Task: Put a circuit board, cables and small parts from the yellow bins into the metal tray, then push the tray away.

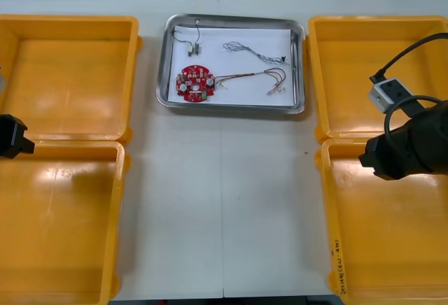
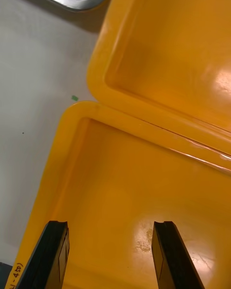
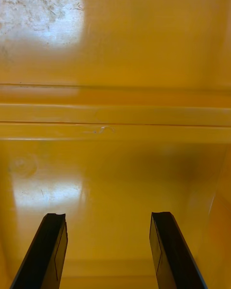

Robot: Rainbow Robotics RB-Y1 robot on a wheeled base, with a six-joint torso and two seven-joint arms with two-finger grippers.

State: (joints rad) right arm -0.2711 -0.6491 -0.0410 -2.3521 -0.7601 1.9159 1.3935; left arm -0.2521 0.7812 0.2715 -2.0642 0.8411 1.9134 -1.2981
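While the metal tray [image 1: 231, 108] sits mid-way along the tabletop's [image 1: 224, 200] far edge, white inside, both my grippers hang over bins at the sides. In the tray: a round red circuit board [image 1: 195, 83] toward its near-left corner. A red and yellow cable [image 1: 252, 77] runs from just beside the board toward the tray's right edge. A thin twisted cable [image 1: 255, 52] lies beyond that one, toward the far-right corner. Small metal parts [image 1: 194, 48] are at the far-left corner.

My right gripper [image 2: 110, 224] is wide open and has hold of nothing. Its fingers [image 2: 166, 250] are over the bare floor of the near right bin [image 1: 392, 249], close to that bin's far-left corner. The far right bin [image 1: 343, 74] is just past the shared rim, and a corner of the tray is beyond it.

My left gripper [image 3: 108, 216] is spread wide too, nothing between its fingers [image 3: 48, 250]. It is above the near left bin [image 1: 56, 228], by the rim it shares with the far left bin [image 1: 70, 74]. The left arm is at the tabletop's left edge.
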